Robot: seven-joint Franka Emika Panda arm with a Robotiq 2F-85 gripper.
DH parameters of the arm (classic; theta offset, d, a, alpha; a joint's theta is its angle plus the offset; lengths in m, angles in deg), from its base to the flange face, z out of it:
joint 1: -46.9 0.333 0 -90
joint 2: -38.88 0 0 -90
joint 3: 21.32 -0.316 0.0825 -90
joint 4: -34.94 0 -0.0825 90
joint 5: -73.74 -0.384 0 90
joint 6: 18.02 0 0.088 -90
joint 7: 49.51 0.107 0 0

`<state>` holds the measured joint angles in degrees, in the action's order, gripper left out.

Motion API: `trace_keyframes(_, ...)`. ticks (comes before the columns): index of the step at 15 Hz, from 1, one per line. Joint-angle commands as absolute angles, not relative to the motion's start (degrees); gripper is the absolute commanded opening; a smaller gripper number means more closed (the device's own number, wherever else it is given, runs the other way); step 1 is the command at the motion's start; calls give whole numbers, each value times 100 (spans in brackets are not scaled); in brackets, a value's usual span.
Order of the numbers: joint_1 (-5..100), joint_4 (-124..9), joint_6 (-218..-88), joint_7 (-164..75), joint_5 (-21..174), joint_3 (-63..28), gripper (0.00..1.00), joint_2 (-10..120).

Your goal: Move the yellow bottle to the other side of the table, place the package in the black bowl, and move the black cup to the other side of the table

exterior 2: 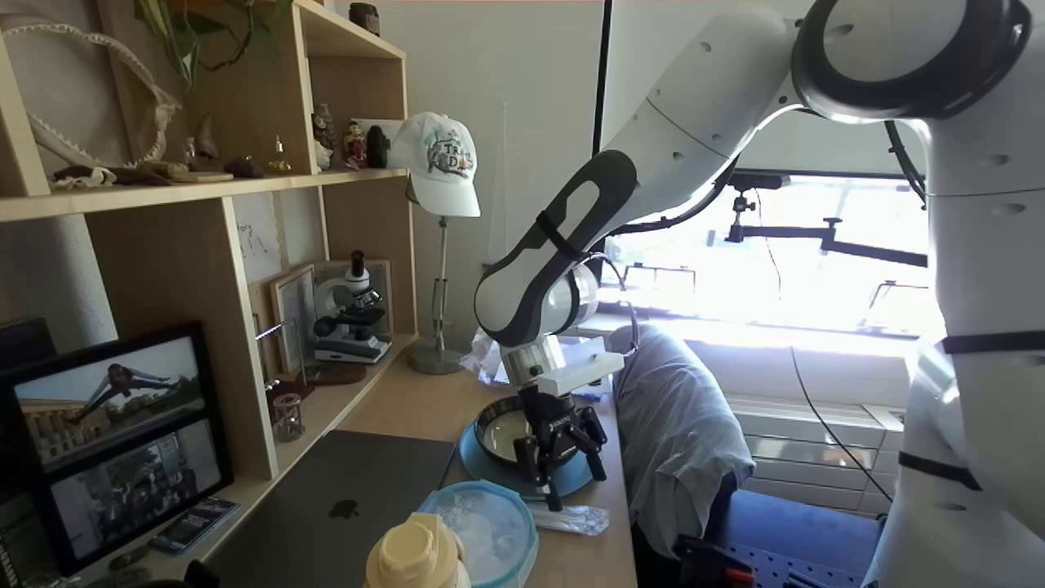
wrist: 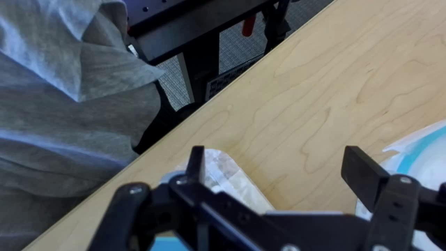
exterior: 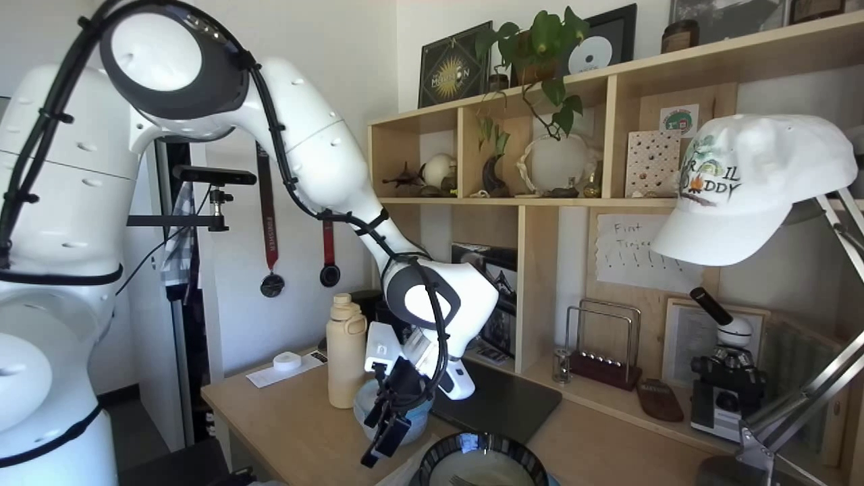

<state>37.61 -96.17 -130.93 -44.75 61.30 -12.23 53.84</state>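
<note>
While its two fingers (wrist: 364,174) stand spread wide apart and hold nothing, the gripper (exterior 2: 576,488) points down above the tabletop (wrist: 313,104), near the edge. Below it, on the side of one finger, lies the package (exterior 2: 580,519), something pale in clear plastic, which that finger partly covers in the wrist view; whether finger and package touch, I cannot tell. Just beside the gripper is the black bowl (exterior: 503,445), sitting on a blue plate (exterior 2: 482,461). On the gripper's opposite side stands the light-blue bowl (exterior 2: 531,543), with pale, crumpled-looking contents. Farther from the gripper on that same side, close by the light-blue bowl, the yellow bottle (exterior: 346,358) stands upright with its cap on. Past the bottle from the gripper, some dark shapes (exterior: 368,302) are too hidden to name. Toward the shelf (exterior 2: 253,384) from the gripper, a dark laptop (exterior 2: 367,482) lies flat; the other way, past the table edge, is grey cloth (wrist: 69,122). Well beyond the gripper, past the black bowl, rises a lamp (exterior 2: 435,357) topped by a white cap (exterior 2: 445,163).
</note>
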Motion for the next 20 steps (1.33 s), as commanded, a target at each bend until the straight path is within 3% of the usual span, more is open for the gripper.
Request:
trace_keyframes(1,3762,-9767,-13580,-4515,6393,-1188,100,5421)
trace_keyframes(13,3732,-9633,-15149,-4461,6245,-1349,100,6423)
trace_keyframes(14,3741,-9635,-15139,-4440,6268,-1340,75,6400)
trace_keyframes(16,3753,-9653,-15139,-4426,6325,-1303,68,6327)
trace_keyframes(20,3757,-9651,-15112,-4432,6389,-1255,37,6229)
